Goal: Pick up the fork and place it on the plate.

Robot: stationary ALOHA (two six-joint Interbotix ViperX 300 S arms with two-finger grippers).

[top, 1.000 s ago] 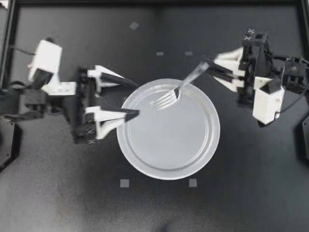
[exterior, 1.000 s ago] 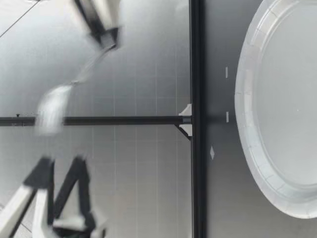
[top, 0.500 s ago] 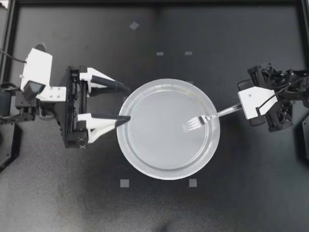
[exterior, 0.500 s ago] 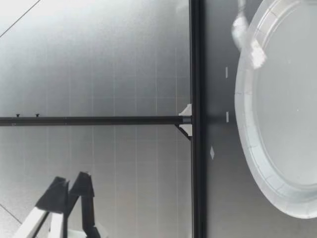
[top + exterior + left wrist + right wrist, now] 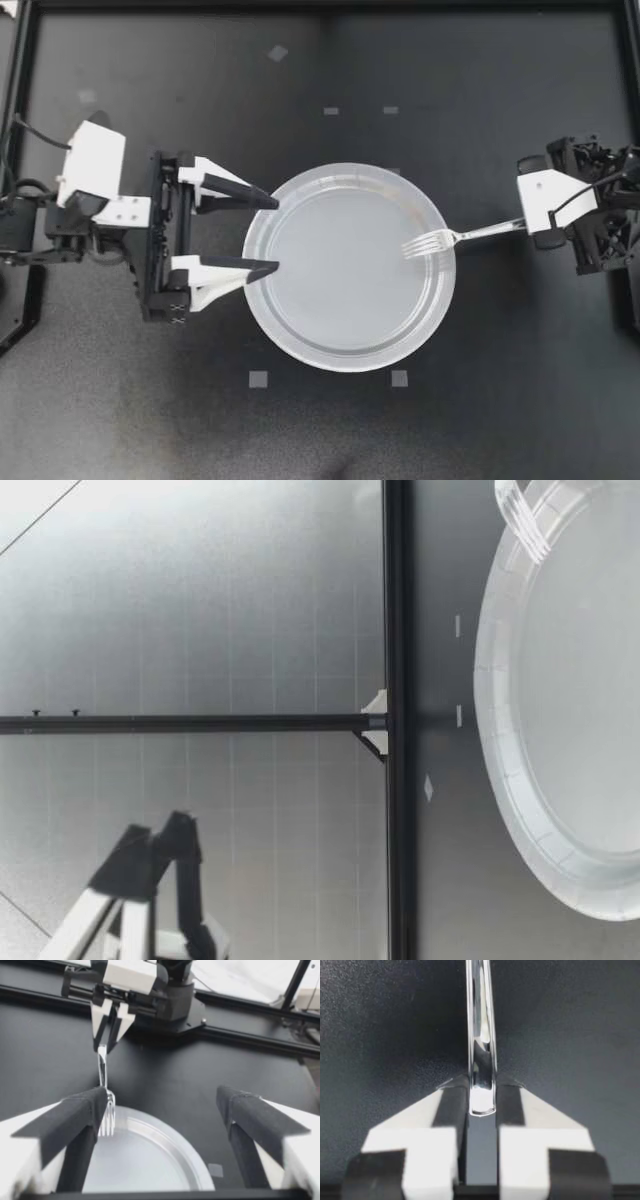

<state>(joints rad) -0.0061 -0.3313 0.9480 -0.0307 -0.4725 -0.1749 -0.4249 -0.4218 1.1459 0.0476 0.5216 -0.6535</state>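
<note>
— Jaws on my right: what have they got?
— The right jaws are clamped on the very end of the fork point(image 5: 465, 235). In the right wrist view, both pads pinch the handle and it runs straight ahead from them.
— And the rest of the fork?
— The handle crosses the plate point(image 5: 300, 352) rim from the right, and the tines point(image 5: 520, 515) lie over the plate's inner edge. I cannot tell whether they touch it.
— Left jaws?
— Spread wide and gripping nothing, high above the plate's left edge. The left wrist view shows the plate ahead of them and lower.
— What does the plate hold?
— Only those tines. The plate sits mid-desk point(image 5: 480, 430).
</note>
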